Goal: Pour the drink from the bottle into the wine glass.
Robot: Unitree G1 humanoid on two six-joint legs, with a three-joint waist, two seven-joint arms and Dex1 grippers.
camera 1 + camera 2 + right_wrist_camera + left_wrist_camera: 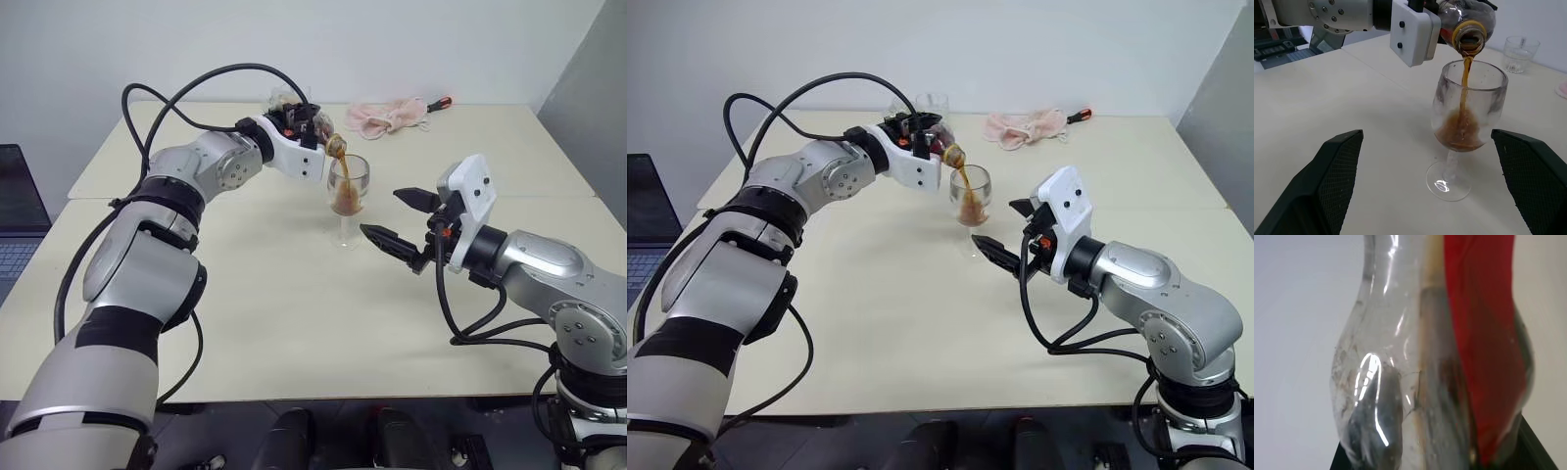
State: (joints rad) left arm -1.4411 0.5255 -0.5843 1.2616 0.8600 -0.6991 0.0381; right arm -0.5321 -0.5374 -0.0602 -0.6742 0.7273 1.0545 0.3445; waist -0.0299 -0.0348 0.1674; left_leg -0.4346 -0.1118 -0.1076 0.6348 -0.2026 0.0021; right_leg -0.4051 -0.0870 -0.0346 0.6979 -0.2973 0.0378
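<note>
Right wrist view: bottle (pixel 1469 24) tipped, drink (pixel 1465 73) streaming into wine glass (pixel 1466 122), partly filled | tumbler (pixel 1519 53) behind | left end effector (pixel 312 125) clamped on bottle | right end effector (pixel 404 221) spread apart

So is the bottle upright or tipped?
Tipped: the bottle leans mouth-down over the glass, and drink streams into it.

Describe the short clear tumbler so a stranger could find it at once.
Start at the pale table and look to its far edge. There, behind the left gripper tipping the bottle, stands the tumbler: stemless and empty, unlike the stemmed wine glass taking brown drink.
</note>
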